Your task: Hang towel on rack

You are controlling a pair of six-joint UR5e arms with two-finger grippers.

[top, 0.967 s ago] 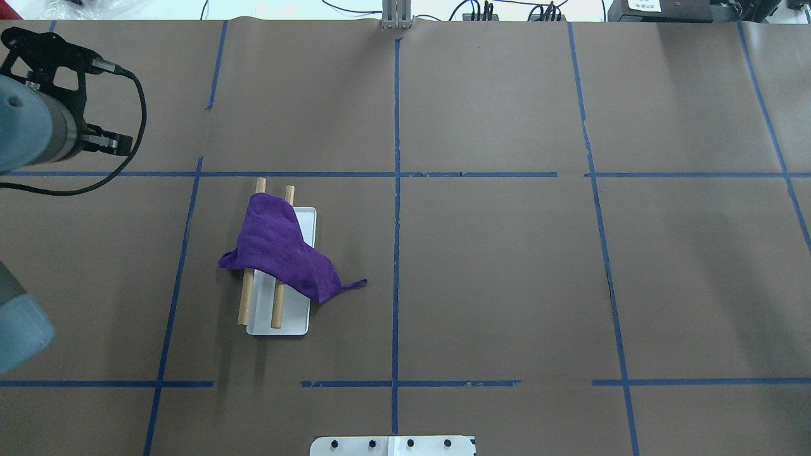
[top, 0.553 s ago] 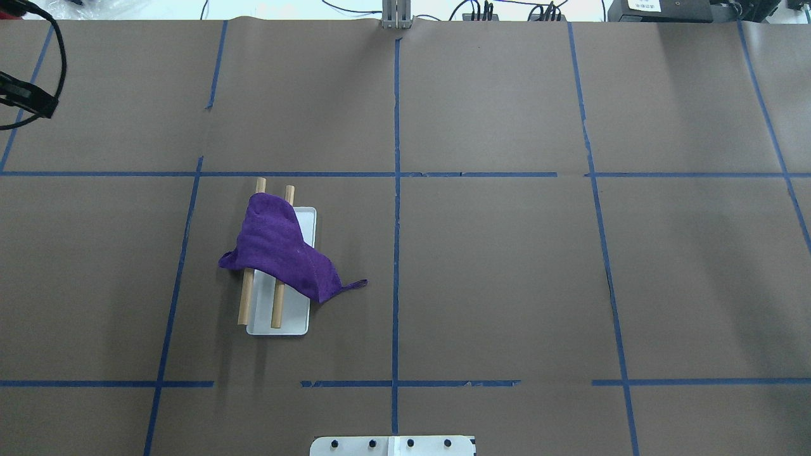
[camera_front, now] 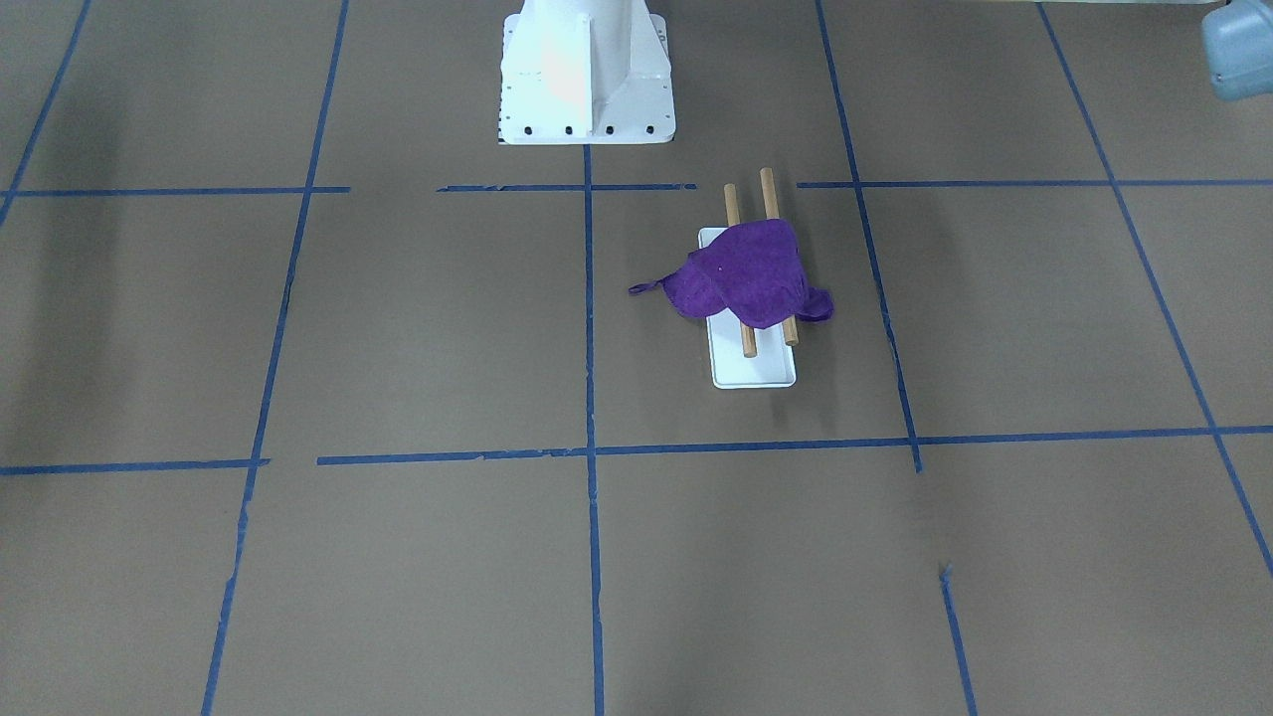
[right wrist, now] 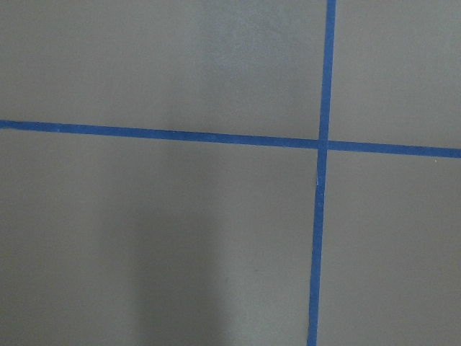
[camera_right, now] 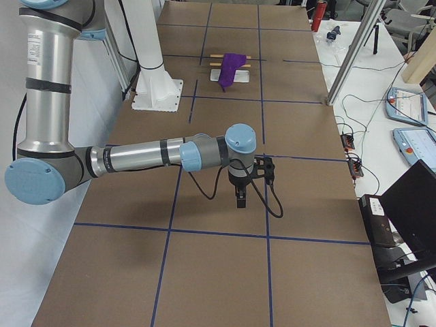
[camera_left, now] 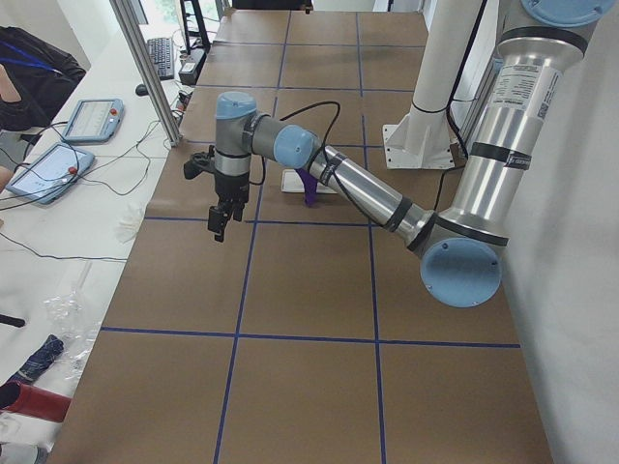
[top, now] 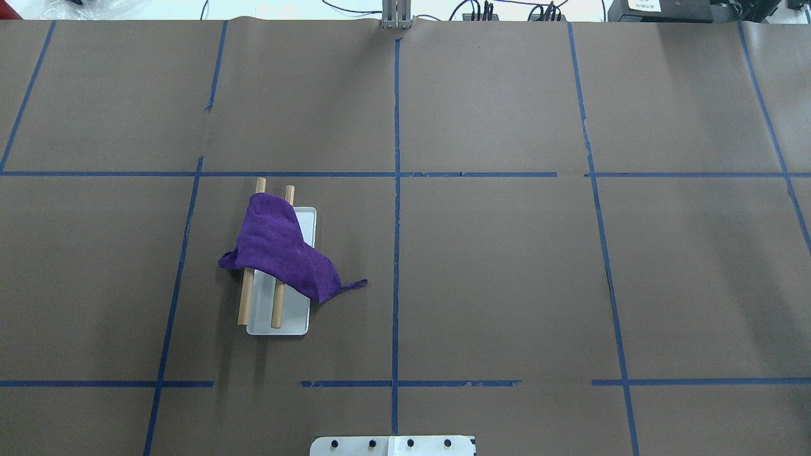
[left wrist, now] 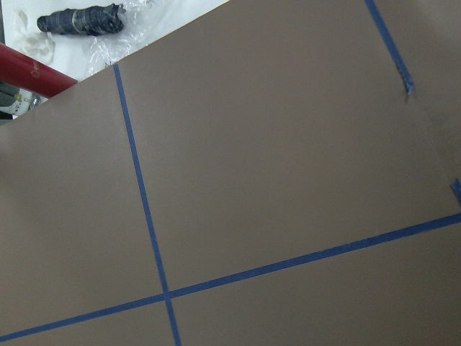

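The deep purple towel (top: 279, 253) lies draped across both brown dowels of the rack (top: 276, 310), one corner with its little loop hanging to the table. The white base plate (top: 294, 324) shows beneath. Towel (camera_front: 751, 273) and rack (camera_front: 756, 373) also show in the front view. My left gripper (camera_left: 219, 227) hangs over the table's left end, far from the towel (camera_left: 311, 184); it is wide open. My right gripper (camera_right: 240, 201) points down far from the towel (camera_right: 230, 68); I cannot tell its state. The right wrist view shows only bare table; the left also shows the red cylinder and black bundle beside it.
The white robot pedestal (camera_front: 587, 89) stands at the table's near edge. An aluminium post (camera_left: 145, 68) and tablets (camera_left: 92, 118) sit beyond the table's far edge. A red cylinder (left wrist: 21, 68) and a black bundle (left wrist: 79, 18) lie off the left end.
My left arm has swung out of the overhead view past its left edge. The towel and rack have not moved.
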